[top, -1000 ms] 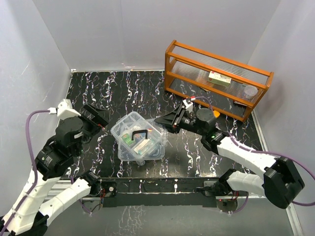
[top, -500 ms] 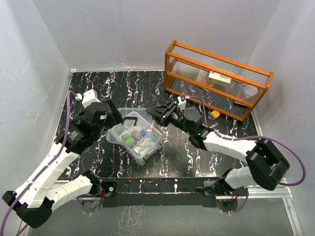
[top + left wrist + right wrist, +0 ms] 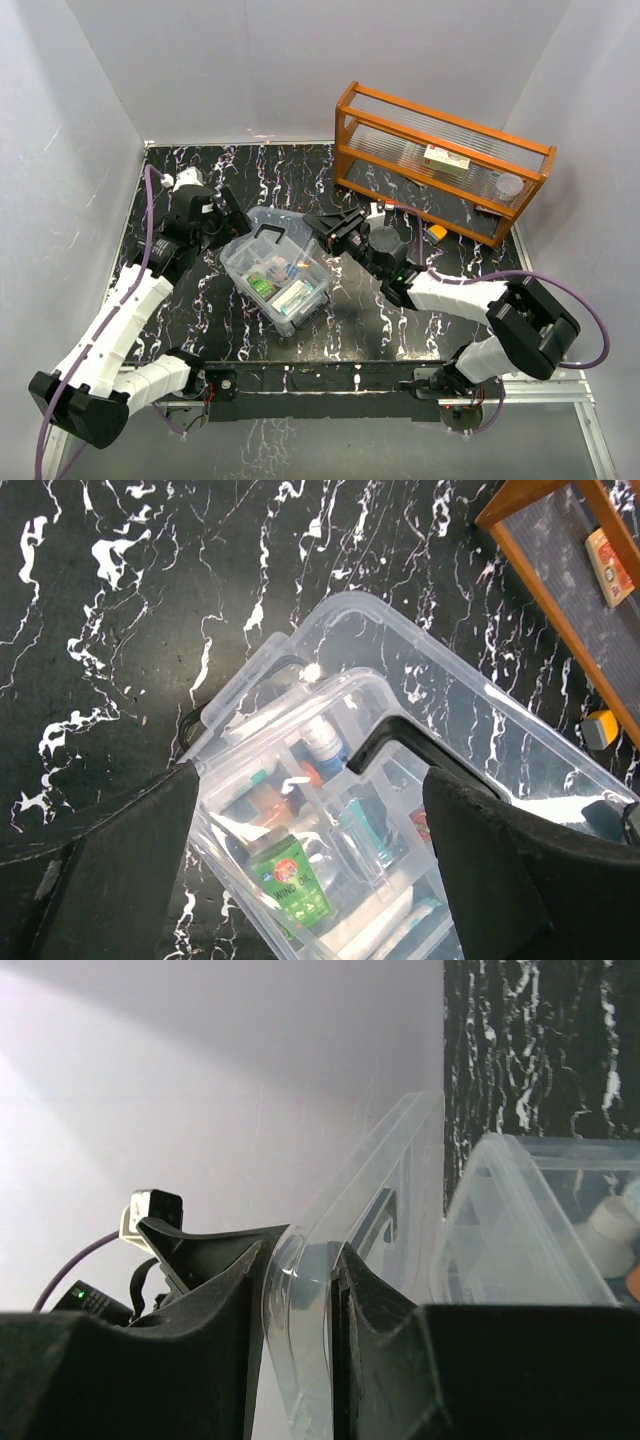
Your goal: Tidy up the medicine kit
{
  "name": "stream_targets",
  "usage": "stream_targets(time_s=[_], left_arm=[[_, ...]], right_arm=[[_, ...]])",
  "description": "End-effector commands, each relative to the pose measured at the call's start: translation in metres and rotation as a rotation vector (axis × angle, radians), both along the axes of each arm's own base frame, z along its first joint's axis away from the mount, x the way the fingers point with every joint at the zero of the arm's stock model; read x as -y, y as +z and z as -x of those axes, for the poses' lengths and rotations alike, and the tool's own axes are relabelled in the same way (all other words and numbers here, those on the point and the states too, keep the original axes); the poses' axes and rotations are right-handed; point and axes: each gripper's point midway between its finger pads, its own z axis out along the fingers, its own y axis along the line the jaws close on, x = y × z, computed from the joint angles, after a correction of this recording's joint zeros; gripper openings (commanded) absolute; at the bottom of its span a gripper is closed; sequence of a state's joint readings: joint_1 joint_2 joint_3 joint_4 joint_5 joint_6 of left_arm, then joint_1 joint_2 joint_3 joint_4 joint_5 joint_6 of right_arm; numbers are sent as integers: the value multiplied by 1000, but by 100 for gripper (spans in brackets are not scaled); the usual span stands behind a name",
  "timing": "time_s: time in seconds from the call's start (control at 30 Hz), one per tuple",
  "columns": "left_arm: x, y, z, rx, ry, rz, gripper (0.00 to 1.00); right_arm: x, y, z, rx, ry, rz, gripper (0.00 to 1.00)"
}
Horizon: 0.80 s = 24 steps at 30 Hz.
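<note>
Front-left of the orange wooden rack (image 3: pixel 342 150), the clear plastic rounded-rectangular medicine kit (image 3: pixel 285 290) is sitting on the black marbled table (image 3: pixel 200 180), with small bottles and packets showing in its divided tray. My right fingers (image 3: pixel 300 1265) are clamping the rim of the kit's clear, dark-handled lid (image 3: pixel 390 1160), which is standing tilted up off the box. My left fingers (image 3: pixel 312 775) are hanging spread wide over the kit's end farther from the rack, gripping nothing. The risk, as I am judging it: with the box unheld, any pull on the lid could drag or tip it and spill the contents. The slick rim could also slip out of so narrow a pinch.
</note>
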<state>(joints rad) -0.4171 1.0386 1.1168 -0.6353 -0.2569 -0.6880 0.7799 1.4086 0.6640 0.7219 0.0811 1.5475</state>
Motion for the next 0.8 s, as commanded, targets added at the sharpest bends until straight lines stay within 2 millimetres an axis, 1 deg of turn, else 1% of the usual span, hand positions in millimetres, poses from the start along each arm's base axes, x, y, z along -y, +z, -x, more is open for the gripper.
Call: stream_targets(time_s=[0.0, 0.03, 0.13, 0.23, 0.33, 0.47, 0.6, 0.63, 0.77], left_arm=[[3, -20, 2, -49, -82, 34, 93], [1, -25, 2, -61, -80, 35, 93], [-4, -36, 0, -83, -87, 46, 93], [-3, -41, -4, -96, -122, 63, 93], [-4, -46, -7, -109, -145, 70, 93], [-6, -55, -10, -118, -156, 76, 94], [-9, -68, -11, -133, -168, 73, 94], [-10, -72, -10, -141, -173, 72, 94], [-8, -78, -10, -142, -209, 86, 94]], right_arm=[[12, 16, 14, 47, -14, -63, 17], [15, 9, 17, 34, -14, -50, 17], [23, -1, 23, 17, -25, -35, 18], [28, -6, 26, 10, -32, -22, 19], [30, -12, 27, 6, -39, 10, 23], [28, -23, 25, -5, -35, 36, 30], [24, -28, 27, -2, -16, 55, 31], [25, -29, 27, -4, -19, 60, 32], [29, -32, 29, -9, -23, 81, 34]])
